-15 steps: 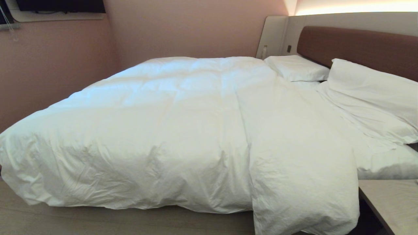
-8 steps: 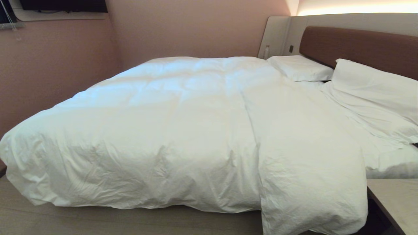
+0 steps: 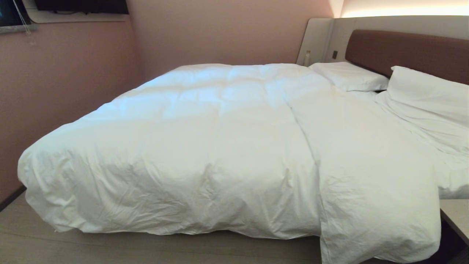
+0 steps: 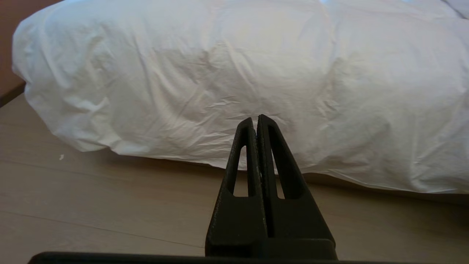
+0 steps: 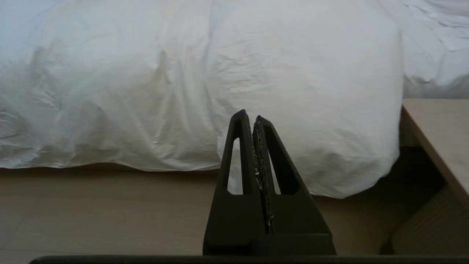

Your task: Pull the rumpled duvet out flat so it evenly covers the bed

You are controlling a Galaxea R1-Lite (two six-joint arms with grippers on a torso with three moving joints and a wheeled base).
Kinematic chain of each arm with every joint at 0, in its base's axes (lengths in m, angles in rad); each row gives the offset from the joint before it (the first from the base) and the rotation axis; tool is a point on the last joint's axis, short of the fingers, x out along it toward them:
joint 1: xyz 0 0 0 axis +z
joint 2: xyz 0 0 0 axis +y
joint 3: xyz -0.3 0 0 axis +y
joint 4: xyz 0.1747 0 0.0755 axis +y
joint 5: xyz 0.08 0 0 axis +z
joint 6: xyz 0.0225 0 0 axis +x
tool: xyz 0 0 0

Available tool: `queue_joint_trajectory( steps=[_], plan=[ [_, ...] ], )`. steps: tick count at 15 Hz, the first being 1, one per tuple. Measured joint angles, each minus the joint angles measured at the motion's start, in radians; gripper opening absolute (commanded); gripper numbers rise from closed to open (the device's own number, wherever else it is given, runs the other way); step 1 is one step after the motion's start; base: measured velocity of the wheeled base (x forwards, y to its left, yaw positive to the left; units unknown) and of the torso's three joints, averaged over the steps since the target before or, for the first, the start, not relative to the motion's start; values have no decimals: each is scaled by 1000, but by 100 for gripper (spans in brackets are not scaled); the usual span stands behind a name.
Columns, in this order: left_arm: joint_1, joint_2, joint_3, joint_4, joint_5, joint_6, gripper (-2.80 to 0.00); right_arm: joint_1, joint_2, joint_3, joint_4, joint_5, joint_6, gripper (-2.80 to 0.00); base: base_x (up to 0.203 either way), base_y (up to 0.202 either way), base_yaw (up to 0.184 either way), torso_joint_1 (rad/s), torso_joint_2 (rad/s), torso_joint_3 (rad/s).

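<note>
While fingers pressed together, duvet (image 3: 220, 146) drapes bed (image 3: 403, 51).

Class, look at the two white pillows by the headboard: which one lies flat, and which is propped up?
The far pillow lies flat on the bed. The near pillow is propped up, leaning towards the brown headboard.
</note>
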Motion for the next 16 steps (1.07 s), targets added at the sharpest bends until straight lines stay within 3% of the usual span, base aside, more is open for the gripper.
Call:
queue_joint_trajectory(
  steps=[16],
  plan=[
    [0,0,0,-3,1,-5,-280,0,0,0,0,0,0,-280,0,195,-1,2,2,2]
  ],
)
